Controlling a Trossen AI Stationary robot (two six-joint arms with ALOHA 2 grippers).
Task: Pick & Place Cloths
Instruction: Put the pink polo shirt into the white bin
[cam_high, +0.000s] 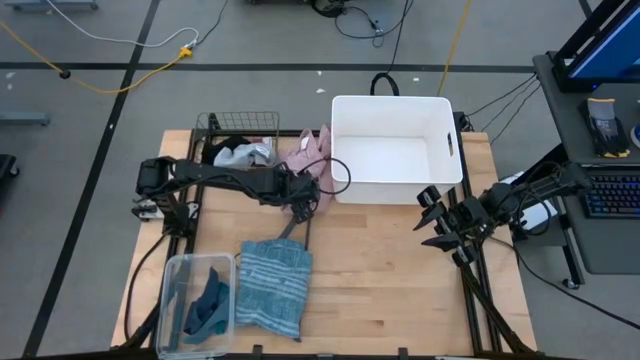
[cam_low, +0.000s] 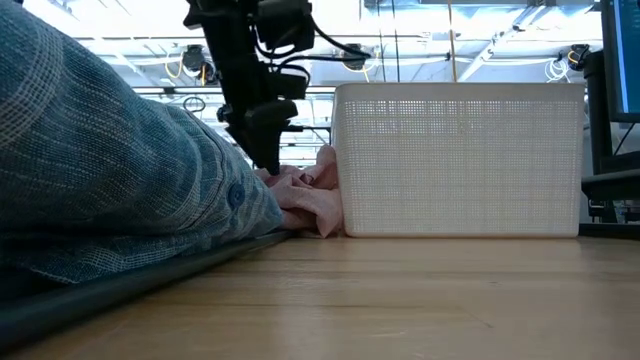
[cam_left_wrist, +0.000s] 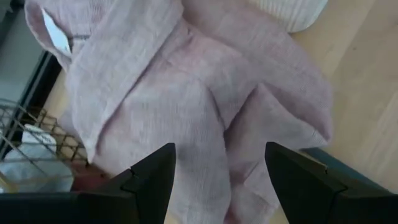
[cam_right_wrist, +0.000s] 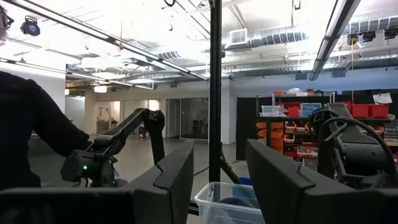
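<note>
From above, the left tool (cam_high: 305, 200) is stretched across the desk (cam_high: 380, 270) over the lower edge of the pink cloth (cam_high: 310, 155), which lies bunched against the left wall of the white basket (cam_high: 395, 150). A wire basket (cam_high: 240, 135) beside it holds grey and black cloths (cam_high: 240, 155). A blue-striped cloth (cam_high: 272, 288) lies flat near the front edge, with a clear tub (cam_high: 195, 305) holding a teal cloth (cam_high: 208, 305) just beside it. The right tool (cam_high: 437, 222) waits at the desk's right edge, fingers spread and empty.

At desk level, the left arm comes down over the pink cloth (cam_low: 305, 195), which touches the white basket (cam_low: 460, 160); the striped cloth (cam_low: 110, 160) fills the left foreground.

The left wrist view shows both fingers (cam_left_wrist: 155, 177) wide apart, right above the pink cloth (cam_left_wrist: 186, 93), gripping nothing.

The right wrist view shows its fingers (cam_right_wrist: 177, 174) parted on air, and a person's dark sleeve (cam_right_wrist: 31, 130).
</note>
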